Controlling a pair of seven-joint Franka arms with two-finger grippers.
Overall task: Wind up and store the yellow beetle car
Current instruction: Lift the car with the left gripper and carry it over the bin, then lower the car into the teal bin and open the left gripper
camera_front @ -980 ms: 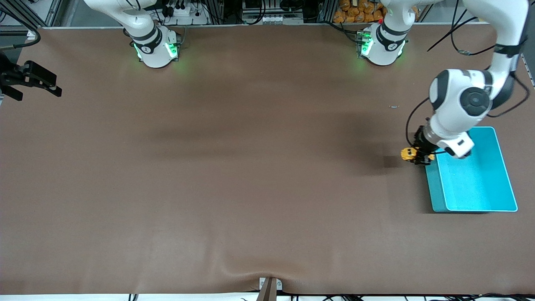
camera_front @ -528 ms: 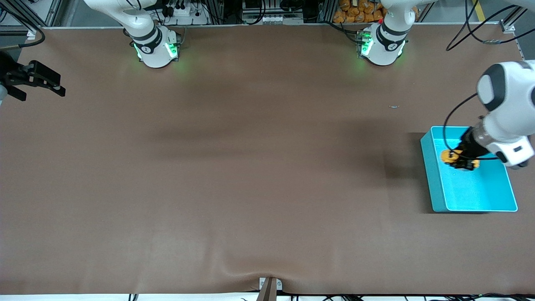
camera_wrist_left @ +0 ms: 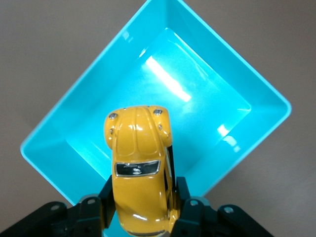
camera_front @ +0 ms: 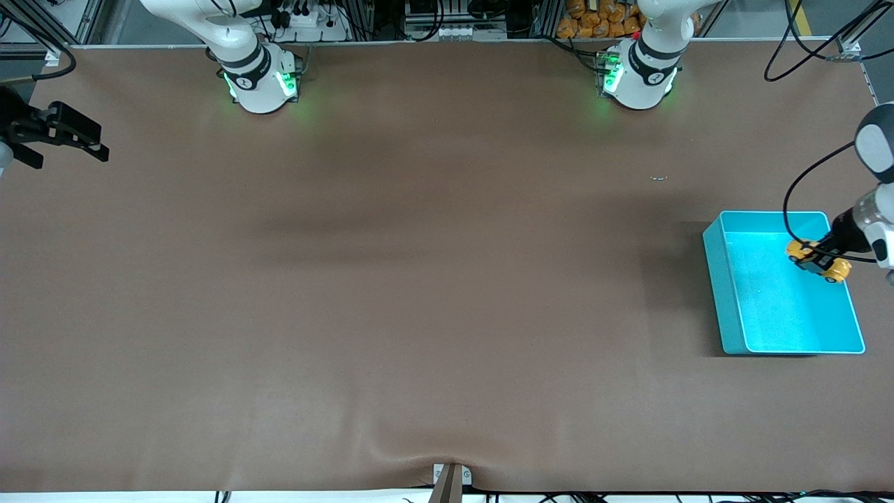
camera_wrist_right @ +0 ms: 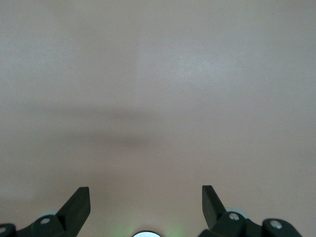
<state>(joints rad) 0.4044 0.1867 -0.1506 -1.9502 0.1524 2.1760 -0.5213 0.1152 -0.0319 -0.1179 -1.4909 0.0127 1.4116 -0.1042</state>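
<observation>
The yellow beetle car (camera_front: 818, 260) is a tiny yellow-orange toy with dark windows. My left gripper (camera_front: 821, 260) is shut on it and holds it in the air over the turquoise bin (camera_front: 721, 293), above the bin's edge toward the left arm's end of the table. In the left wrist view the car (camera_wrist_left: 138, 168) sits between the black fingers (camera_wrist_left: 185, 202) with the bin (camera_wrist_left: 74, 128) below. My right gripper (camera_front: 77, 140) is open and empty, waiting over the right arm's end of the table; its wrist view (camera_wrist_right: 145, 197) shows only bare brown table.
The turquoise bin is empty inside. A small pale speck (camera_front: 658, 178) lies on the brown mat, farther from the front camera than the bin. The arm bases (camera_front: 262, 77) (camera_front: 639, 73) stand along the table's back edge.
My left gripper has carried the car from beside the bin's rim across over the bin, toward the left arm's end of the table. The right arm has barely moved.
</observation>
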